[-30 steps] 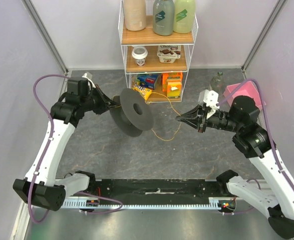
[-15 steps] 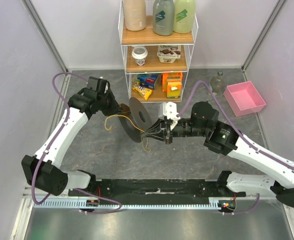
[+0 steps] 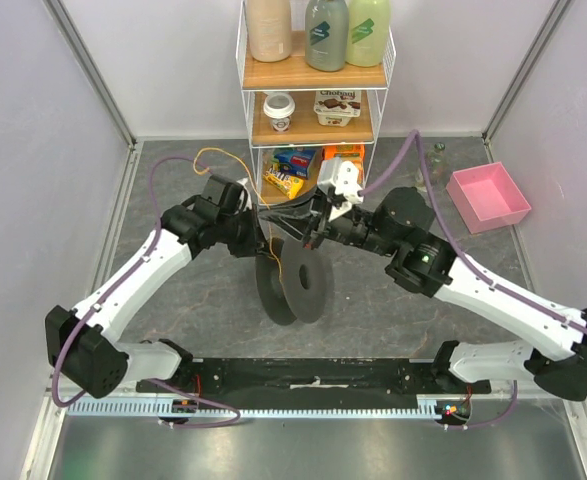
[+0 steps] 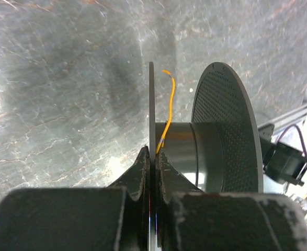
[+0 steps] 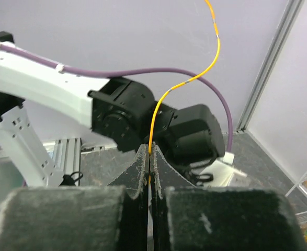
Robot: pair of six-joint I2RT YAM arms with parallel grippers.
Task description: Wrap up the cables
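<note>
The left gripper is clamped tight on the thin edge of one flange of the dark grey spool. The spool's core and its second, perforated flange stand just to the right of the fingers. The right gripper is pressed closed on the yellow-orange wire, which rises straight from the fingertips and curves away up and right, out of frame.

In the top view the two grippers sit close together, tips almost meeting. The wire shelf rack stands just beyond them, and the spool hangs on the near side of the fingers, toward the arm bases. Bare table lies open between the spool and the base rail. Both side walls are well apart from the fingers. The pink tray lies behind the right arm's forearm.

Counted:
- one spool with two flanges
- one wire
- one pink tray
- three bottles on the rack's top shelf

In the left wrist view a short wire tail stands up beside the clamped flange. Whether any turns lie on the core is hard to make out. Where the wire runs between the grippers in the top view is mostly hidden by them.
</note>
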